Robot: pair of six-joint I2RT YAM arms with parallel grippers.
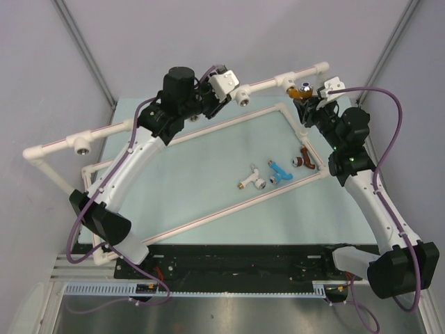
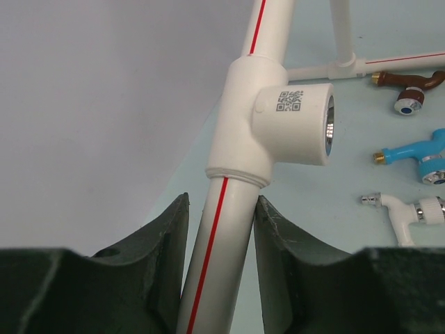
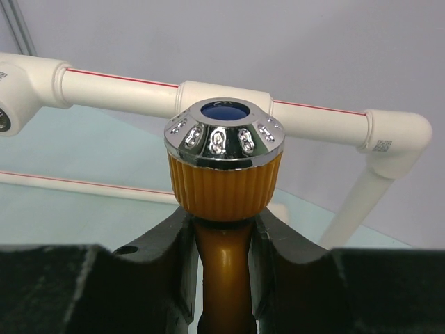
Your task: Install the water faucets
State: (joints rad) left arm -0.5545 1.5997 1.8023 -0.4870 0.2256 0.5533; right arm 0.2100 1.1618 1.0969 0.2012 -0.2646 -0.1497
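One of four taps is in hand: the right pincer [image 3: 221, 223] is closed firmly around the stem of the orange ribbed-knob plastic faucet [image 3: 224, 184], with a white pipe fitting [image 3: 188, 99] just behind it. The left pincer [image 2: 221, 209] clamps the red-striped white pipe [image 2: 208, 278] just below a silver-lined white T-socket [image 2: 292, 125], apparently bracing the frame. The next move calls for lining up the thread, hidden here, and screwing it in. The white plastic faucet [image 2: 410, 212], blue plastic faucet [image 2: 417, 149] and red-brown plastic faucet [image 2: 407, 87] lie off to the left pincer's right, blocking nothing.

glossy white plastic pipe frame [image 2: 217, 233], ribbed orange plastic faucet [image 3: 224, 189], mirror-bright chrome cap [image 3: 240, 142], matt dark jaws
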